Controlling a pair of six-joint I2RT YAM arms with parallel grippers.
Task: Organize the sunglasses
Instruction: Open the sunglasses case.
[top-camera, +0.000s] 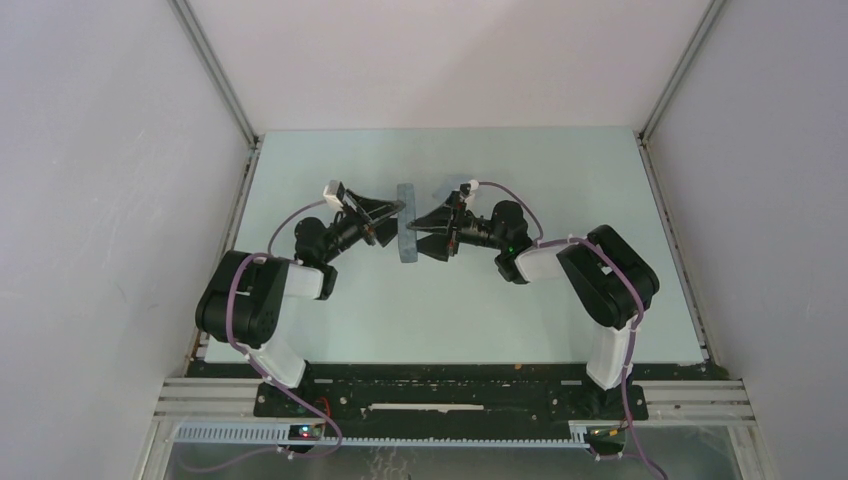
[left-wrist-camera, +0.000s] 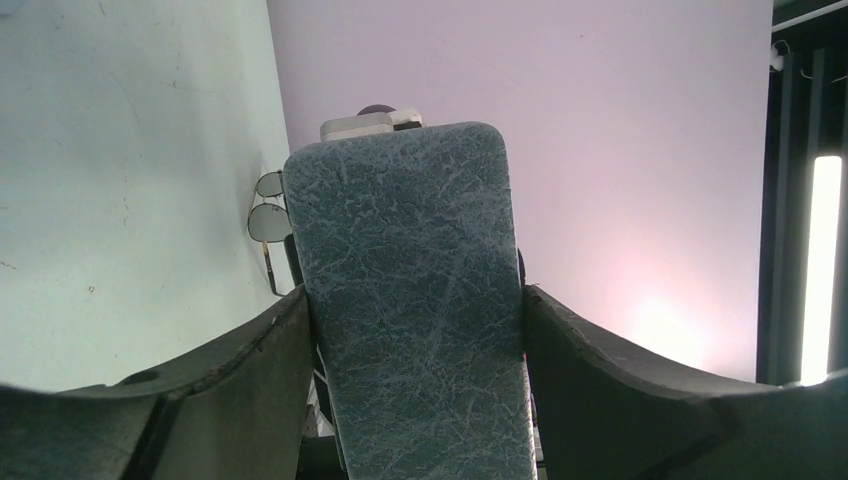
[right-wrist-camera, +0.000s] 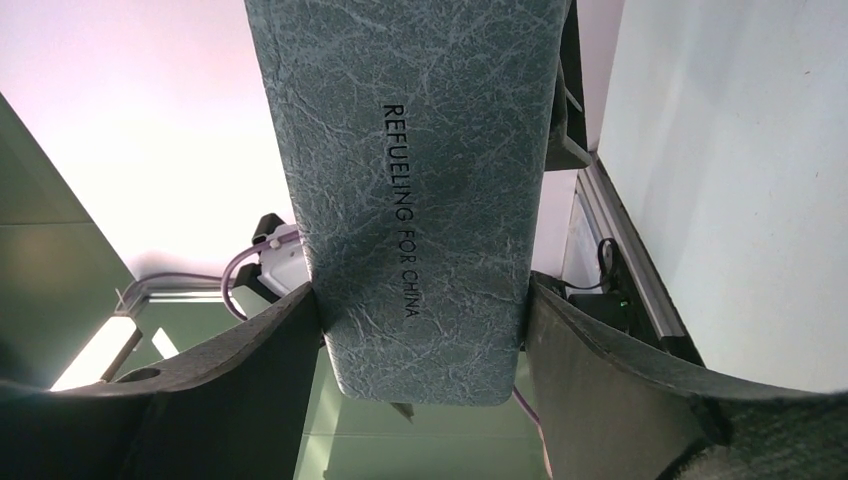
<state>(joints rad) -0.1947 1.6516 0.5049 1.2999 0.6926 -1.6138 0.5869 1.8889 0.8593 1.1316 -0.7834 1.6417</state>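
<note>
The slate-grey case (top-camera: 407, 250) is held on edge above the middle of the table, between both grippers. My left gripper (top-camera: 393, 217) is shut on it from the left, and the case (left-wrist-camera: 410, 300) fills the gap between its fingers. My right gripper (top-camera: 421, 233) is shut on it from the right, near the lower end of the case (right-wrist-camera: 410, 180), which is printed "REFUELING FOR CHINA". The sunglasses (left-wrist-camera: 267, 218), thin dark frame with two round lenses, lie on the table beyond the case. They are mostly hidden behind it and cannot be made out in the top view.
A small pale bluish patch (top-camera: 453, 188) lies on the table just behind the right wrist. The pale green table (top-camera: 330, 330) is enclosed by white walls on the left, right and back. Both arm bases stand at the near edge.
</note>
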